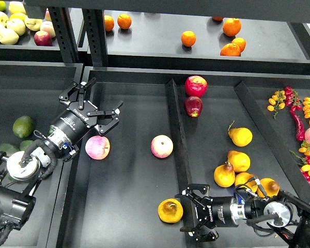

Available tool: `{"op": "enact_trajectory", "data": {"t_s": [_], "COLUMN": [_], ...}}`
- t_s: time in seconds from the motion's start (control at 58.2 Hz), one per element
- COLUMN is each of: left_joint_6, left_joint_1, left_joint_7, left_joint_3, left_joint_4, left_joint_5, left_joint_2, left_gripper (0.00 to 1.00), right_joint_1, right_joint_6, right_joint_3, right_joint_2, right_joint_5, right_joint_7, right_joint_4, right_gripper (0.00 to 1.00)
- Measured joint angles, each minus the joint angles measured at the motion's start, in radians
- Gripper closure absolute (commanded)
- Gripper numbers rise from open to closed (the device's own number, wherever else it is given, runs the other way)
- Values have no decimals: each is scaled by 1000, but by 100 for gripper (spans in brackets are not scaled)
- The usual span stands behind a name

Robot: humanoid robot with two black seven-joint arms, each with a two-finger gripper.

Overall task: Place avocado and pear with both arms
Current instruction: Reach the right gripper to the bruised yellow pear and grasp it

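Two pincers, both spread wide and empty: my right pincer (pixel 195 217) lies just beside the pear (pixel 170 211) near the tray's (pixel 129 155) front edge, my left pincer (pixel 93 103) above a pink apple (pixel 97 148). An avocado (pixel 23 126) rests at the far left.

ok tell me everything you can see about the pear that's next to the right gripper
The pear is squat and yellow-orange, with a brownish, translucent-looking patch on top. It lies on the dark tray floor near the front edge, left of the raised divider. The right gripper sits open just to its right, fingers pointing toward it, close but not clearly touching. No other fruit touches it.
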Motion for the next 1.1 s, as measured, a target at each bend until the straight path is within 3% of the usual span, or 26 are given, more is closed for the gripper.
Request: {"op": "enact_trajectory", "data": {"t_s": [0.395, 0.618, 0.773, 1.099], "left_joint_6": [-2, -2, -2, -3], "left_joint_1": [16, 20, 34, 49], "left_joint_7": [1, 2, 3, 5], "left_joint_3": [0, 1, 1, 0], "left_joint_4": [-8, -11, -18, -26], "left_joint_5": [-2, -2, -2, -2], "left_joint_2": [0, 0, 0, 0], "left_gripper": [1, 1, 1, 1], "right_joint_1": [0, 0, -4, -5], "right_joint_6": [0, 0, 0, 0], "right_joint_3": [6, 10, 30, 38], "right_joint_2": [33, 54, 64, 76], "right_joint_5": [0, 0, 0, 0], "right_joint_7": [0, 0, 0, 0], "right_joint_4": [-50, -72, -86, -100], "right_gripper": [26, 38, 53, 65]}}
